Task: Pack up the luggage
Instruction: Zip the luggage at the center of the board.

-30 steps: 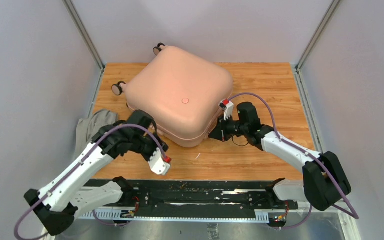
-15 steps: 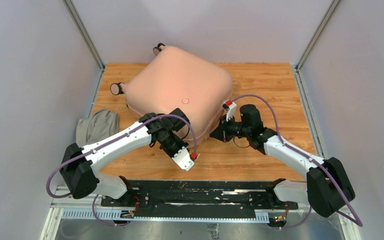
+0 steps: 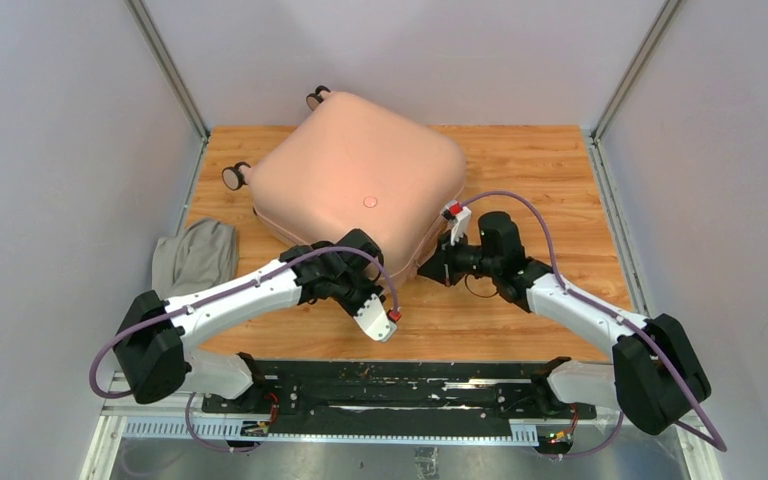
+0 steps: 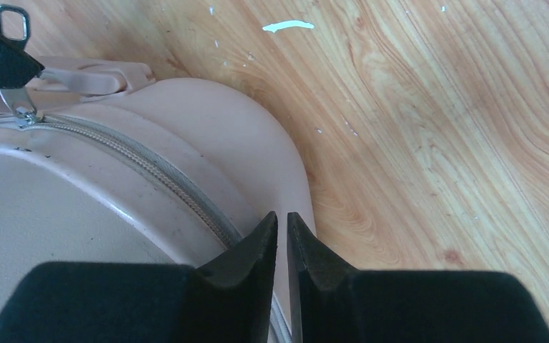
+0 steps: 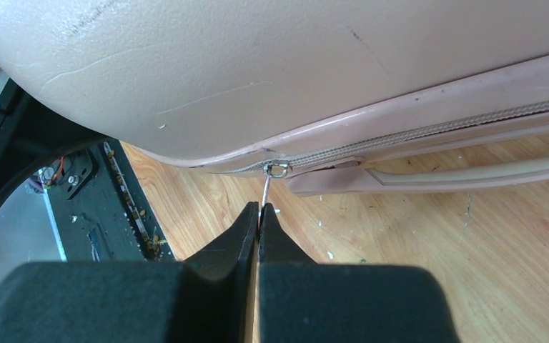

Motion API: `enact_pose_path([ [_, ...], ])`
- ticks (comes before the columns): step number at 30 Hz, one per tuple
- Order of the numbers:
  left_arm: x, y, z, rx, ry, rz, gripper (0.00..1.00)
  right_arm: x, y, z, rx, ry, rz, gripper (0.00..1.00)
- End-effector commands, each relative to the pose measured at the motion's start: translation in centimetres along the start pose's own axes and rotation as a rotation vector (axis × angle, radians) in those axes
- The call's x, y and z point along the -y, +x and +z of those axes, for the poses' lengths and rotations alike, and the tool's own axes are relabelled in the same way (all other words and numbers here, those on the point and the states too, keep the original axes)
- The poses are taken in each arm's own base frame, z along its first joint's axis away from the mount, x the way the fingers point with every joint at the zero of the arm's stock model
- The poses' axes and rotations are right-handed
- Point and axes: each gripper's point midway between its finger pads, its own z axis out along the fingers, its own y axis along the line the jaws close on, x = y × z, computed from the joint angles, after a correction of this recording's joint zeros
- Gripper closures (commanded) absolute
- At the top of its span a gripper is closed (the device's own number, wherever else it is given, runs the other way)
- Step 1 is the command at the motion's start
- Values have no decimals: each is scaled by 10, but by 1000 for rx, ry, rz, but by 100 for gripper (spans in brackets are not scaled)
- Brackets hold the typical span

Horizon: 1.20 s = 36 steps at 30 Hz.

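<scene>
Your luggage (image 3: 360, 170) lies lid-down on the tabletop (image 3: 550, 170), back and left of centre, with its wheels (image 3: 233, 177) at the left and rear edges. Your right gripper (image 5: 259, 214) pinches the zipper pull (image 5: 266, 189) on the near-right side. Your left gripper (image 4: 281, 223) is nearly pressed together at the near corner rim; you cannot tell whether it grips. A grey cloth (image 3: 198, 252) lies at the left edge, and there is bare wood to the right.

Wooden table (image 3: 560, 170) with pink luggage (image 3: 360, 170) at centre, grey cloth bundle (image 3: 195, 255) at left edge
</scene>
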Motion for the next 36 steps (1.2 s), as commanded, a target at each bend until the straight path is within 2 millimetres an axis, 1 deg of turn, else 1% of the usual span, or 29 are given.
enact_pose_path([
  [1, -59, 7, -10, -58, -233, 43, 81, -45, -11, 7, 41, -171, -95, 100],
  [10, -82, 4, -8, -57, -300, 92, 82, -87, 4, 12, 29, -283, -153, 100],
  [13, -86, 2, -7, -51, -304, 96, 83, -97, 9, 16, 14, -329, -152, 100],
  [17, -90, -1, -10, -44, -320, 99, 83, -104, 12, 19, 10, -365, -154, 100],
  [18, -91, -1, -11, -44, -323, 93, 83, -100, 13, 20, 2, -342, -159, 100],
  [19, -92, -2, -12, -44, -325, 88, 83, -91, 13, 20, -10, -289, -163, 100],
  [20, -91, -1, -14, -45, -325, 84, 83, -78, 13, 19, -12, -215, -160, 92],
  [21, -89, -1, -14, -47, -317, 86, 84, -64, 11, 16, 1, -143, -143, 82],
  [22, -86, -1, -15, -48, -312, 89, 84, -49, 9, 12, 17, -77, -115, 71],
  [24, -79, -1, -16, -45, -305, 98, 84, -23, 5, 1, 59, 31, -51, 54],
  [25, -76, -1, -17, -45, -301, 101, 84, -12, 4, -4, 78, 76, -26, 46],
  [26, -72, -1, -17, -43, -297, 103, 84, -5, 2, -9, 91, 106, -19, 36],
  [27, -69, -1, -17, -42, -290, 102, 84, -2, 1, -12, 100, 125, -26, 31],
  [29, -64, 0, -18, -42, -278, 101, 84, 2, 1, -16, 100, 146, -55, 29],
  [33, -60, 0, -20, -41, -274, 104, 84, 13, -2, -19, 95, 201, -127, 29],
  [36, -58, 0, -19, -41, -271, 102, 83, 10, -4, -15, 89, 168, -171, 29],
])
